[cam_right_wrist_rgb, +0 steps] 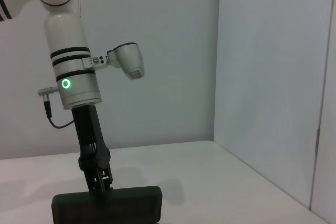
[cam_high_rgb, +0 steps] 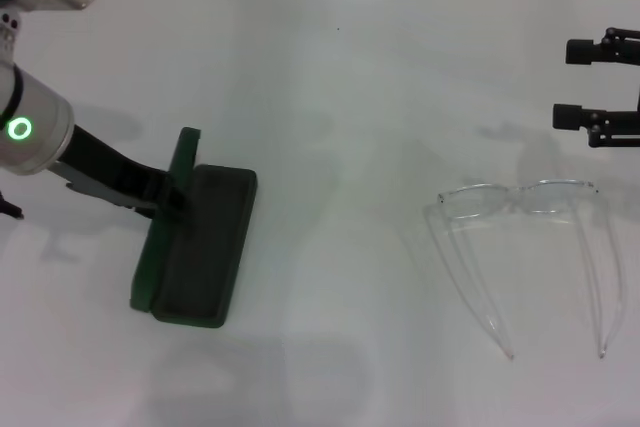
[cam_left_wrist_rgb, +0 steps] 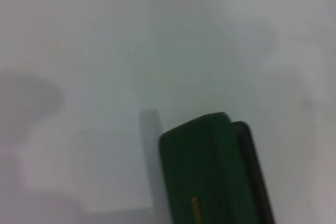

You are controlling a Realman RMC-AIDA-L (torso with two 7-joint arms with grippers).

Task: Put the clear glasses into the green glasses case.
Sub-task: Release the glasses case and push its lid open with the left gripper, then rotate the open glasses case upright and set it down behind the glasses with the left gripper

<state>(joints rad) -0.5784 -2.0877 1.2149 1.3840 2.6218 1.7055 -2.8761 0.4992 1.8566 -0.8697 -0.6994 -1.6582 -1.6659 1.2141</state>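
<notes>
A dark green glasses case (cam_high_rgb: 195, 247), a hard rectangular shell with rounded corners, is being held open on the left side of a smooth white table (cam_high_rgb: 340, 87), its lid raised on edge along the left side and its darker matte lining turned upward. The left gripper (cam_high_rgb: 172, 195) is being pressed against the lid near its far end, its black fingers still partly open and closing on the lid's thin rim, with the white arm and its glowing green ring reaching in from the left edge. From the left wrist camera, the lid's glossy green outer face and small gold lettering are being shown close up, with the dark inner edge beside it. From the right wrist camera, the same left gripper (cam_right_wrist_rgb: 100, 179) is being seen descending onto the raised lid of the case (cam_right_wrist_rgb: 107, 207). The clear glasses (cam_high_rgb: 525, 247), fully transparent plastic, are lying well apart from the case on the right side of the table, the lenses toward the far side and the long, thin, tapering temple arms stretched toward the near edge. The right gripper (cam_high_rgb: 580, 84) is hanging beyond the glasses at the far right, its two black fingers spread apart and holding nothing.
</notes>
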